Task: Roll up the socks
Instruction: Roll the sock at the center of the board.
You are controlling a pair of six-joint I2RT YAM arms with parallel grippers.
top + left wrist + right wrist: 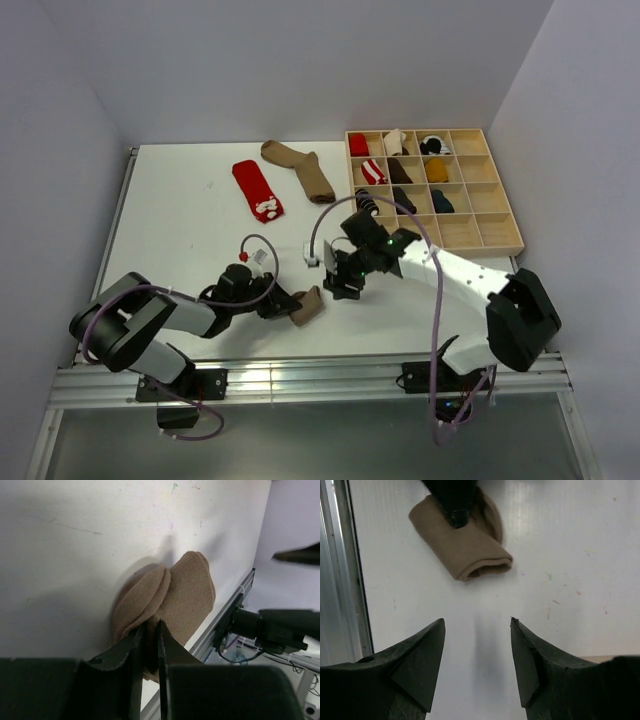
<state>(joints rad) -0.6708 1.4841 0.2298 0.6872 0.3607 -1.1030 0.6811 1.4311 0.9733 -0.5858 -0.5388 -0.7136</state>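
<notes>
The near end of the rolled brown sock [170, 605] disappears behind the left gripper [150, 629], whose body is a dark blur cut off by the bottom edge. From the right wrist, that gripper covers the roll's far side — itself clipped by the top edge. The bundles [436, 170] in the wooden tray [498, 198] are small, but some show stripes.

table [180, 220] white | red sock [258, 190]; brown sock [300, 168]; rolled sock [308, 305] (near edge); tray [462, 231]
</notes>
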